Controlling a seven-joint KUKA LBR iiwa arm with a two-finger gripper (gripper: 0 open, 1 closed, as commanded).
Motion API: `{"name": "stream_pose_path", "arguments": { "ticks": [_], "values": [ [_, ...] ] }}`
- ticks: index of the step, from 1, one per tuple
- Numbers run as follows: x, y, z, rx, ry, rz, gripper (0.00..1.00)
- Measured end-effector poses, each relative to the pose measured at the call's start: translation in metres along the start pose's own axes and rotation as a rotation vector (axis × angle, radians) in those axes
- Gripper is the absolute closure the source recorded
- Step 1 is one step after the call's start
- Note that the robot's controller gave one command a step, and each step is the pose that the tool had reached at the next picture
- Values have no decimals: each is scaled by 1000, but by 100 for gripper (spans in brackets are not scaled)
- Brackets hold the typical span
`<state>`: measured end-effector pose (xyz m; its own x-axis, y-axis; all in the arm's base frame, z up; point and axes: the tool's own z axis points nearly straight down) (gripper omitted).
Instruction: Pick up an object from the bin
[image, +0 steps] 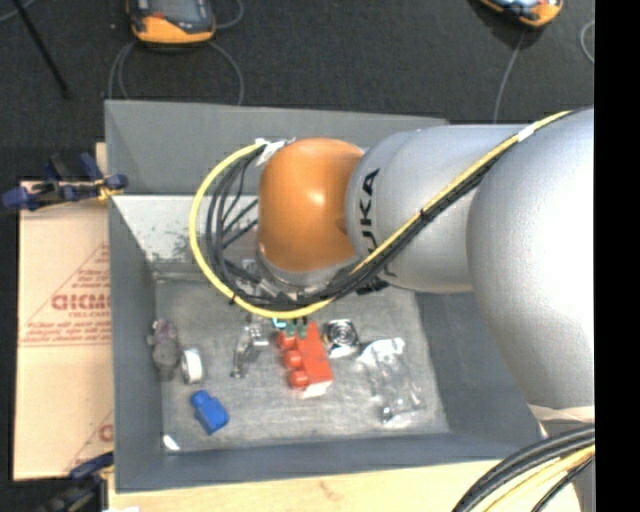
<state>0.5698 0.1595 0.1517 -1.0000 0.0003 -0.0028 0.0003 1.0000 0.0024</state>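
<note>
While the opening of the pincer (272, 322) cannot be told, the red block (305, 362) near it is judged light, rigid, best taken across flat sides.

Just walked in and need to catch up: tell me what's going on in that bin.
The arm reaches in from the right, its pincer low over the middle of the grey bin, right at a red block. Nothing is visibly held. A blue piece, a white roll and clear plastic bits lie nearby.
</note>
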Motion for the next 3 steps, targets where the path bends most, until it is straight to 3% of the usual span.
{"name": "stream_pose_path", "arguments": {
  "ticks": [1,2,3],
  "values": [
    [16,-110,72,6,5,-24,0],
    [14,-104,68,1,-1,-28,100],
    [8,-120,-64,1,-9,19,100]
  ]
}}
